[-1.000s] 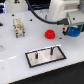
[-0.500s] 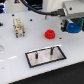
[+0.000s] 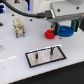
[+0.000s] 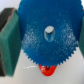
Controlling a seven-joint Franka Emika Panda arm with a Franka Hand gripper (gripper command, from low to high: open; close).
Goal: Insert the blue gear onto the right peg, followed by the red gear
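The blue gear (image 3: 68, 33) is at the exterior view's right, behind the plate, and my gripper (image 3: 67, 28) is shut on it from above. In the wrist view the blue gear (image 4: 47, 35) fills the frame, toothed rim and centre hole showing, with a green finger pad (image 4: 10, 42) against its edge. The red gear (image 3: 49, 34) lies on the table beside it, and the red gear (image 4: 46, 70) peeks out under the blue rim. The grey plate (image 3: 45, 61) holds two thin pins; the right peg (image 3: 51, 50) is bare.
A small beige object (image 3: 19, 27) stands at the back on the exterior view's left. Dark cables (image 3: 20, 11) run along the back edge. The left pin (image 3: 37, 54) rises from the same plate.
The gripper has carried the blue gear to the left, toward the red gear. The red gear and the plate have not moved.
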